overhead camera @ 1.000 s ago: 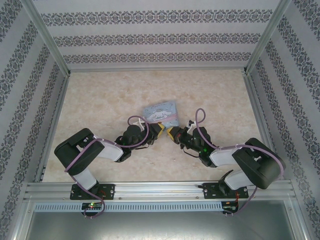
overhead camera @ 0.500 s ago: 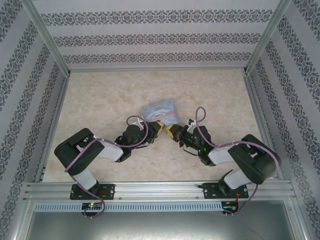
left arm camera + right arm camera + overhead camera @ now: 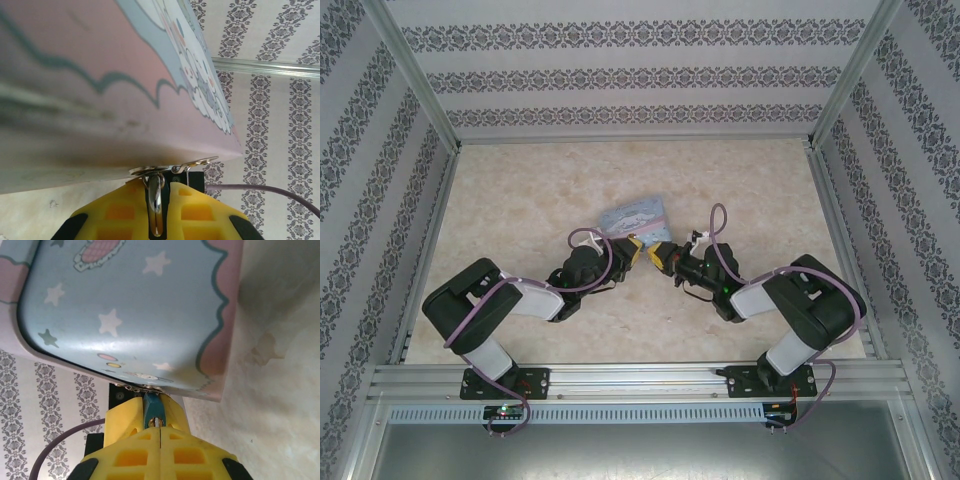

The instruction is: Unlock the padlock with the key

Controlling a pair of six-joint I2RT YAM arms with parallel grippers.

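Observation:
In the right wrist view my right gripper point(image 3: 148, 401) is shut on the key, and beyond it is the padlock point(image 3: 152, 411), a small teal body with its brass keyhole facing the camera. Its top meets a thin chain at the edge of the cartoon tin point(image 3: 125, 305). My left gripper point(image 3: 157, 182) is shut on the padlock point(image 3: 155, 202), its shiny metal shackle showing just under the tin point(image 3: 100, 90). From above, the left gripper point(image 3: 633, 252) and right gripper point(image 3: 660, 256) stand tip to tip at the tin's point(image 3: 635, 215) near edge. There the padlock and key are too small to make out.
The marbled table point(image 3: 520, 190) lies open around the tin. Patterned walls point(image 3: 620, 80) and aluminium posts close in the back and both sides. The arm bases sit on the rail point(image 3: 640, 380) at the near edge.
Both grippers have crept a little farther from the bases, the right arm folding in to the left. The tin has shifted slightly away with them. Both grips are unchanged.

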